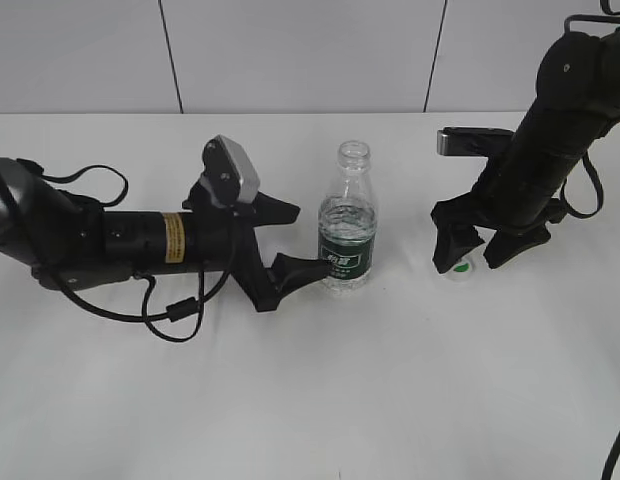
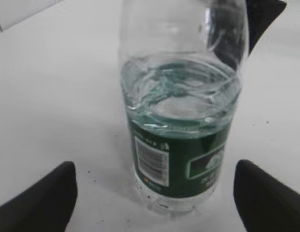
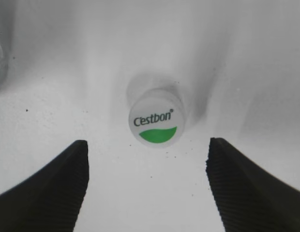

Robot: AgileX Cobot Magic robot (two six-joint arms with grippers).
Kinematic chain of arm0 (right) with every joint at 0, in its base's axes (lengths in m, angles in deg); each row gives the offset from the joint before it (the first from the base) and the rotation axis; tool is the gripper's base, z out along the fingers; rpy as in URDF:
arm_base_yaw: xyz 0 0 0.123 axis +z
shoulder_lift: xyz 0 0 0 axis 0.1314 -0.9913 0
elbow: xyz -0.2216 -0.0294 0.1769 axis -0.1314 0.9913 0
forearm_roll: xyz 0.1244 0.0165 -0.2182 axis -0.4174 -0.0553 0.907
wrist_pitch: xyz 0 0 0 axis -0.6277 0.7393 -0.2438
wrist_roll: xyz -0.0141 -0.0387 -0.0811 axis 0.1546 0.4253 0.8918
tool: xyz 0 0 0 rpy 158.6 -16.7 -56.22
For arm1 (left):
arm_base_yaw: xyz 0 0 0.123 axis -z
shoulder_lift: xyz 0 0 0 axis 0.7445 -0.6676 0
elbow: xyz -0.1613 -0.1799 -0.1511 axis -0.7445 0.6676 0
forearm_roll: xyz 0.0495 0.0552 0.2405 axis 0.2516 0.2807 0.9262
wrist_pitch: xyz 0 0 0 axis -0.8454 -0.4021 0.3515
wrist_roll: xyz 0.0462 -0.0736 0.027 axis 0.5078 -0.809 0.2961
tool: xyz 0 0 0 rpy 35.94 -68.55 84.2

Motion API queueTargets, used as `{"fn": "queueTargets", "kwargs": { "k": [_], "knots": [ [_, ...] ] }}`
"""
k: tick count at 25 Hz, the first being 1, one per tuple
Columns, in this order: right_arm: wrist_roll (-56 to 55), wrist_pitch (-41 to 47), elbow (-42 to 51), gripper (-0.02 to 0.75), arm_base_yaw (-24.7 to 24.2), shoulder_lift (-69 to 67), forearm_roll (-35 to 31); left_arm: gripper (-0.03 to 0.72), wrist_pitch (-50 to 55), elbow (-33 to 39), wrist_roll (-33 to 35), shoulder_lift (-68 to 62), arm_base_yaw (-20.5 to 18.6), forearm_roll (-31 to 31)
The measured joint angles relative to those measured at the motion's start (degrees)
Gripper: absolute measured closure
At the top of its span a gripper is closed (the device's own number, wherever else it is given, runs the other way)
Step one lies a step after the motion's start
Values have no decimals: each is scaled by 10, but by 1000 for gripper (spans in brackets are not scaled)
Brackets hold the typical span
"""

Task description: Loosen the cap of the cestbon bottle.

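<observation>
The cestbon bottle (image 1: 348, 222) stands upright on the white table with its neck bare; it is partly filled with water and has a dark green label (image 2: 181, 162). My left gripper (image 1: 290, 245) is open, with a finger on each side of the bottle's base and apart from it (image 2: 155, 193). The cap (image 1: 460, 266) lies on the table to the right of the bottle, its white and green top facing up (image 3: 156, 122). My right gripper (image 1: 487, 248) is open and hovers over the cap, with one finger on each side and not touching it (image 3: 147, 179).
The white table (image 1: 320, 400) stretches toward the front. A grey panelled wall (image 1: 290, 50) stands behind it. A black cable (image 1: 170, 315) loops under the left arm.
</observation>
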Motion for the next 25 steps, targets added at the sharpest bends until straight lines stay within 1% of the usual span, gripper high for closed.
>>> {"fn": "queueTargets", "kwargs": {
  "k": [5, 11, 18, 25],
  "knots": [
    [0, 4, 0, 158, 0, 2, 4, 95, 6, 2, -1, 26, -23, 25],
    [0, 8, 0, 158, 0, 33, 33, 95, 26, 2, -4, 41, -36, 49],
    [0, 9, 0, 158, 0, 69, 50, 95, 43, 2, -35, 44, -39, 100],
    [0, 45, 0, 158, -1, 75, 80, 95, 43, 2, -68, 44, -43, 121]
  ]
}}
